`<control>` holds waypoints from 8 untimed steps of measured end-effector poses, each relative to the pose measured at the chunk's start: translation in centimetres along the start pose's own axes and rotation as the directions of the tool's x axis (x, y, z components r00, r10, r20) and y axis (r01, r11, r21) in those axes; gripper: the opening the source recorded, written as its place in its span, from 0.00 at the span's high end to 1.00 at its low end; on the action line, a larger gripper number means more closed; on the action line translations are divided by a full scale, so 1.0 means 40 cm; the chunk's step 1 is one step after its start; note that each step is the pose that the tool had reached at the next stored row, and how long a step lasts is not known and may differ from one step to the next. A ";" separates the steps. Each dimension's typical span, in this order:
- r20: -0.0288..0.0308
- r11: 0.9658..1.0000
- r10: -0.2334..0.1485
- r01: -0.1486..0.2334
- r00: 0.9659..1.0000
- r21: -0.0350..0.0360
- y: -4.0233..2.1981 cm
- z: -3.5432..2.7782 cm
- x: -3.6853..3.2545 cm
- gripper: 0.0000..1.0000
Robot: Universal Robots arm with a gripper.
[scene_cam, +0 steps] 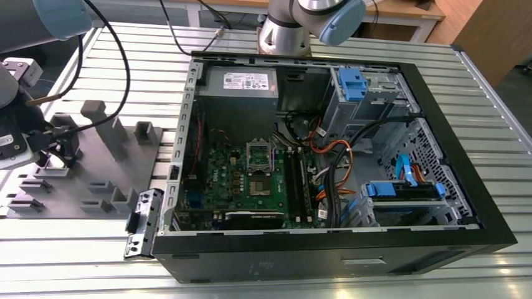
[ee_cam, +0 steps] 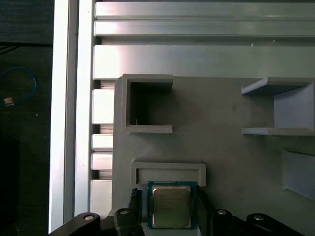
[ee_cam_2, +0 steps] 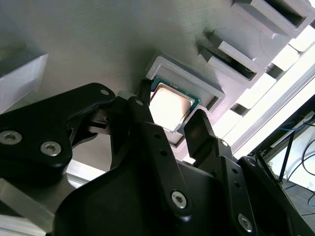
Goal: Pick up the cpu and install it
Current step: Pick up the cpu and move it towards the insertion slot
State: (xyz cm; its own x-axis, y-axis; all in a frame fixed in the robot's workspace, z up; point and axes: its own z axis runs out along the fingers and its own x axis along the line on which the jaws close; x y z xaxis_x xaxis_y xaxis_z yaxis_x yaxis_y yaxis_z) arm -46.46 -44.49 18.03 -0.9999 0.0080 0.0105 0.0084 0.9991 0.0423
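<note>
The cpu [ee_cam: 170,206] is a small square chip with a silvery top, lying flat in a shallow grey nest [ee_cam: 168,170] on the grey fixture plate [scene_cam: 99,168]. In both wrist views my gripper [ee_cam_2: 170,105] straddles it, one black finger [ee_cam_2: 141,96] on one side and the other finger [ee_cam_2: 198,125] on the opposite side, both close to the chip's edges. The jaws look open, with the cpu [ee_cam_2: 170,103] still seated in its nest. In the exterior view the gripper [scene_cam: 54,156] hangs over the plate at that view's left. The motherboard socket [scene_cam: 259,156] lies inside the open computer case [scene_cam: 332,243].
Raised grey blocks and pockets [scene_cam: 108,128] stand on the fixture plate around the nest. The arm's base [scene_cam: 287,31] stands behind the case. Cables, a drive cage with blue tabs [scene_cam: 353,84] and memory slots crowd the case beside the socket. Everything rests on a slatted metal table [scene_cam: 75,249].
</note>
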 end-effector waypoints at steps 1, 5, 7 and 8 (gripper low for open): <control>0.000 1.000 0.000 0.000 1.000 0.000 0.000 0.000 0.000 0.45; 0.000 1.000 0.000 0.000 1.000 0.000 0.000 0.000 -0.002 0.45; 0.000 1.000 0.000 0.000 1.000 0.000 0.000 0.000 -0.002 0.45; 0.000 1.000 0.000 0.000 1.000 0.000 0.000 0.000 -0.002 0.45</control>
State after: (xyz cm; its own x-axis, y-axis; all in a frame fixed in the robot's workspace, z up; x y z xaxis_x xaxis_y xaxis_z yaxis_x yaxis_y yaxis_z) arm -46.37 -44.49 18.04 -0.9999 0.0080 0.0105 0.0084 0.9991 0.0423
